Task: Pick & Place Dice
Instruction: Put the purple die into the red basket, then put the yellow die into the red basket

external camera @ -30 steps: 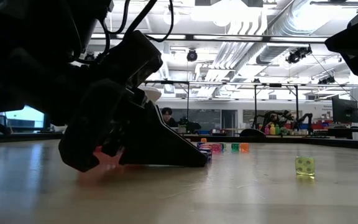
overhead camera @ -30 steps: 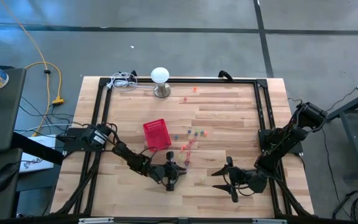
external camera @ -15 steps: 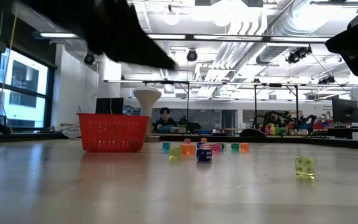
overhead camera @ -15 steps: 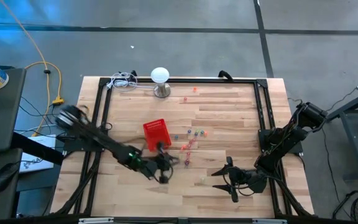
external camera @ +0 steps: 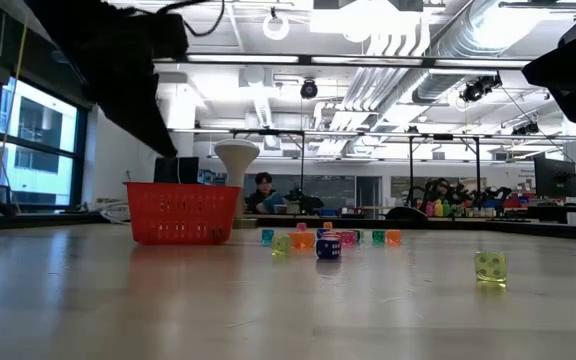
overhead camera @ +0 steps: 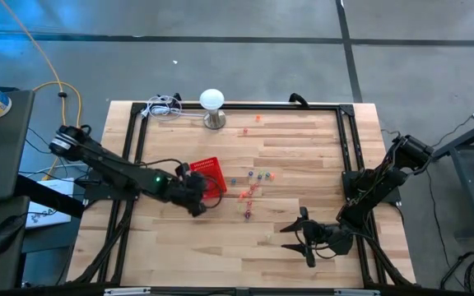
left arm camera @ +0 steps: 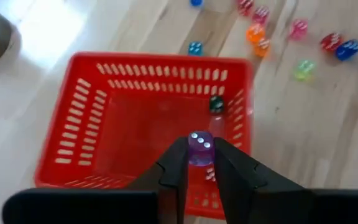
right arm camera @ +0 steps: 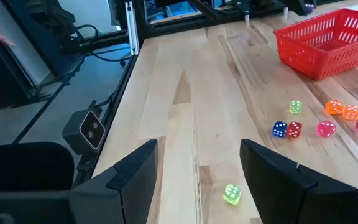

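Observation:
My left gripper (left arm camera: 199, 149) hangs over the near wall of the small red mesh basket (left arm camera: 104, 118), shut on one purple die (left arm camera: 200, 142). In the high view this gripper (overhead camera: 199, 196) is at the near-left corner of the basket (overhead camera: 210, 171). One dark green die (left arm camera: 216, 104) lies inside the basket. Several dice (overhead camera: 251, 187) in red, orange, pink, blue and green lie scattered on the table right of the basket. A yellow-green die (right arm camera: 232, 193) lies alone, just ahead of my open right gripper (right arm camera: 199, 152), which waits near the table's near right (overhead camera: 296, 236). My left gripper pinches the purple die (left arm camera: 201, 138) between its two fingertips (left arm camera: 178, 158), coming from above and pointing down. The die is lifted clear and sits over the basket's near wall, its white-dotted face showing.
A white dome on a metal base (overhead camera: 211, 107) and coiled cables (overhead camera: 163, 107) stand at the far edge. Two more dice (overhead camera: 252, 123) lie near the far edge. Black frame rails (overhead camera: 346, 156) run along the table's sides. Bare wood lies along the near edge.
My left gripper has risen off the table near its near edge and travelled left and toward the far edge, to the basket, staying shut. In the low view it has left the table top, uncovering the basket and the dice behind it.

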{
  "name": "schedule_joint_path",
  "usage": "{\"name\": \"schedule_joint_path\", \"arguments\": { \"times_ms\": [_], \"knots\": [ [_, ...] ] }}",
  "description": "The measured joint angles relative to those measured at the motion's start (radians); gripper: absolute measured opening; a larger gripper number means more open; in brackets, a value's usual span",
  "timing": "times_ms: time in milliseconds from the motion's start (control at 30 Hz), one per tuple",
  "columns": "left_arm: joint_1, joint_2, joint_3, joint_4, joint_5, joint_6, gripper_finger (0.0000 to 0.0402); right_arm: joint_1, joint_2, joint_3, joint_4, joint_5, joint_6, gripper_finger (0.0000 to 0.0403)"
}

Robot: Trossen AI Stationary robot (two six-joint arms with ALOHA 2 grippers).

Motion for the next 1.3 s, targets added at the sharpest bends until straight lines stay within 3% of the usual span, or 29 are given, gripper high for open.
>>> {"name": "schedule_joint_path", "arguments": {
  "times_ms": [167, 433, 600, 667, 833, 1067, 1300],
  "knots": [
    [0.028, -0.005, 0.001, 0.008, -0.028, 0.015, 0.0097, -0.024, 0.0, 0.0, 0.0, 0.0, -0.002, 0.0219],
    [0.071, -0.004, 0.002, -0.02, -0.021, -0.11, 0.0176, -0.076, 0.0, 0.0, 0.007, -0.084, 0.027, 0.0219],
    [0.053, -0.029, 0.002, -0.016, -0.021, -0.051, 0.0189, -0.095, 0.0, 0.001, -0.016, -0.07, -0.102, 0.0219],
    [0.033, -0.049, 0.002, -0.012, -0.02, -0.044, 0.0189, -0.097, 0.0, 0.001, -0.081, -0.053, -0.109, 0.0219],
    [-0.037, -0.106, 0.002, 0.015, -0.02, -0.044, 0.019, -0.09, 0.037, 0.001, -0.232, -0.06, 0.061, 0.0219],
    [-0.191, -0.118, 0.002, 0.065, -0.029, -0.077, 0.019, -0.076, 0.213, 0.001, -0.052, -0.091, 0.064, 0.0219],
    [-0.338, -0.117, 0.002, 0.137, -0.249, -0.089, 0.019, -0.086, 0.34, 0.008, 0.061, -0.081, 0.001, 0.0219]
  ]
}}
